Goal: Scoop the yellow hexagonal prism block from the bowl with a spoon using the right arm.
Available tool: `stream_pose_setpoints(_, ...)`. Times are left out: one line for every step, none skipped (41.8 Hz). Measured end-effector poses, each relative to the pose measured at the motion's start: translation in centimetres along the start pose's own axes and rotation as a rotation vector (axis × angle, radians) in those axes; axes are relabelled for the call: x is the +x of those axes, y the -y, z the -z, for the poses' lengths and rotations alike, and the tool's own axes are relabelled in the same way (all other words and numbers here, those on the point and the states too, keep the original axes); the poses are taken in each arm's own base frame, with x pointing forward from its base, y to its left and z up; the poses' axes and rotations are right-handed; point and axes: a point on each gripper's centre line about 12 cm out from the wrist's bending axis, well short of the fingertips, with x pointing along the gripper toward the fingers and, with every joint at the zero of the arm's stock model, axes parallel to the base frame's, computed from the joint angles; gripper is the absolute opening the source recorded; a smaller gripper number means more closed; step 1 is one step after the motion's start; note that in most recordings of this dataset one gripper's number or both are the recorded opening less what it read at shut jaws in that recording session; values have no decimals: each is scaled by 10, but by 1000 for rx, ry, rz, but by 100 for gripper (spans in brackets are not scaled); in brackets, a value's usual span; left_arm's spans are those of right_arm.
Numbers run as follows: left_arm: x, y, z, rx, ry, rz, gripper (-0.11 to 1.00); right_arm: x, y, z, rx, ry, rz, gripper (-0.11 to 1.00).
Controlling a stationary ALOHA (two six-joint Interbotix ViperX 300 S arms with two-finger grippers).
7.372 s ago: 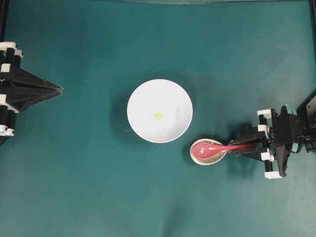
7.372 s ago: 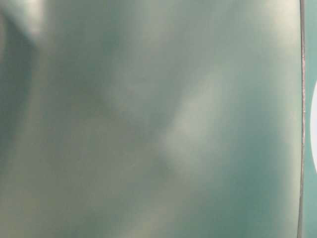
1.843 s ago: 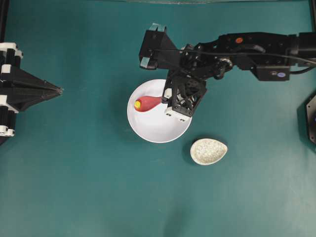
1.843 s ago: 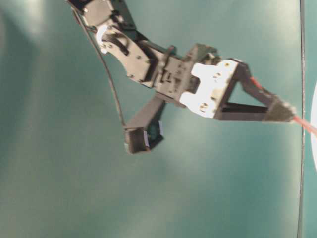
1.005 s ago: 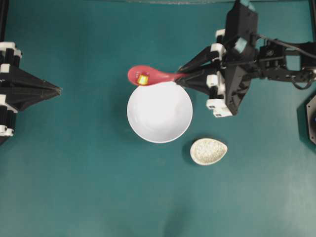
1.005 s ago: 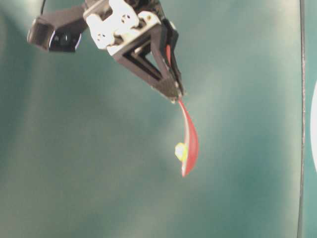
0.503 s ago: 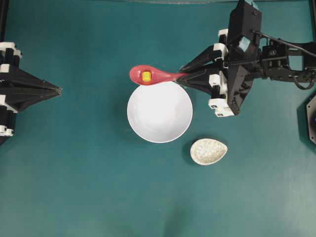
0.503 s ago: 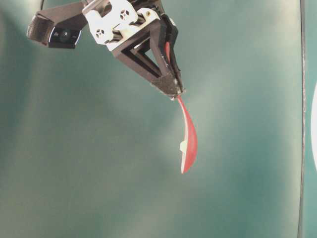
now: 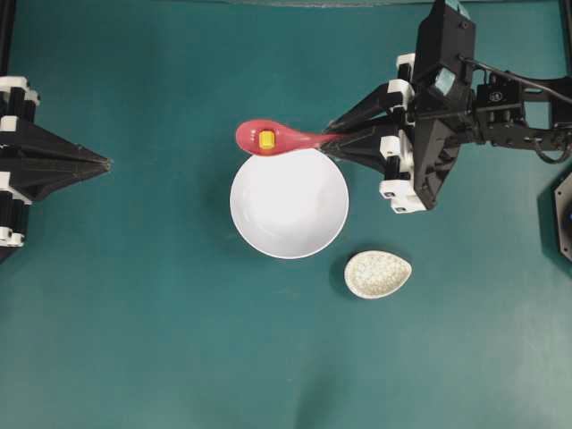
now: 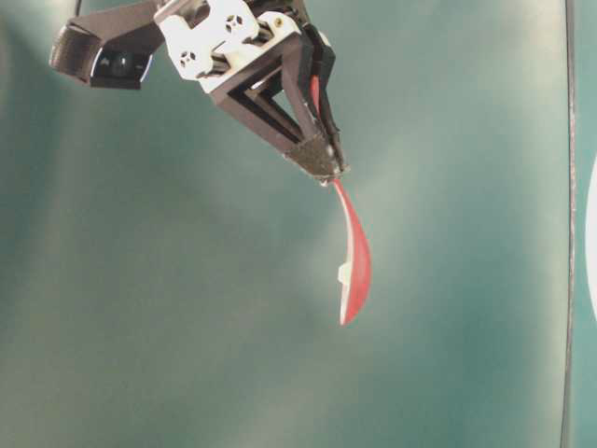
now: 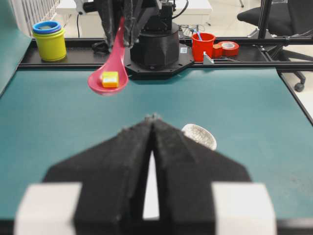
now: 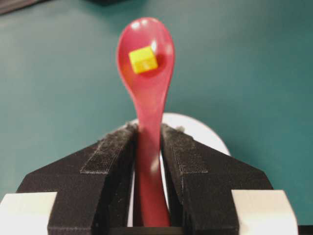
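Pink-red spoon (image 9: 284,138) clamped by its handle in the right gripper (image 9: 332,140), scoop pointing away along the jaws' line. Yellow hexagonal prism block (image 9: 266,138) seated in the scoop, just beyond the bowl (image 9: 289,234) rim. Left gripper (image 9: 105,164) closed, well apart.

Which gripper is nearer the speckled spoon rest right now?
Right. The right gripper, holding the spoon, sits some way beyond the spoon rest in the overhead view; the left gripper is far across the table.

Glossy pink-red spoon (image 12: 146,88), matt yellow block (image 12: 143,59), smooth white bowl (image 9: 289,201), speckled rest (image 9: 377,273).
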Motion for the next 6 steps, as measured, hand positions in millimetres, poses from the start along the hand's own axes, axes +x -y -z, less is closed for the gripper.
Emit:
stream_pose_setpoints(0, 0, 0, 0, 0, 0, 0, 0, 0, 0, 2, 2, 0, 23)
stream_pose_setpoints(0, 0, 0, 0, 0, 0, 0, 0, 0, 0, 0, 2, 0, 23)
stream_pose_setpoints(0, 0, 0, 0, 0, 0, 0, 0, -1, 0, -1, 1, -1, 23)
stream_pose_setpoints(0, 0, 0, -2, 0, 0, 0, 0, -1, 0, -1, 1, -1, 23)
stream_pose_setpoints(0, 0, 0, 0, 0, 0, 0, 0, 0, 0, -4, 0, -1, 23)
stream_pose_setpoints(0, 0, 0, 0, 0, 0, 0, 0, -1, 0, -2, 1, -1, 23)
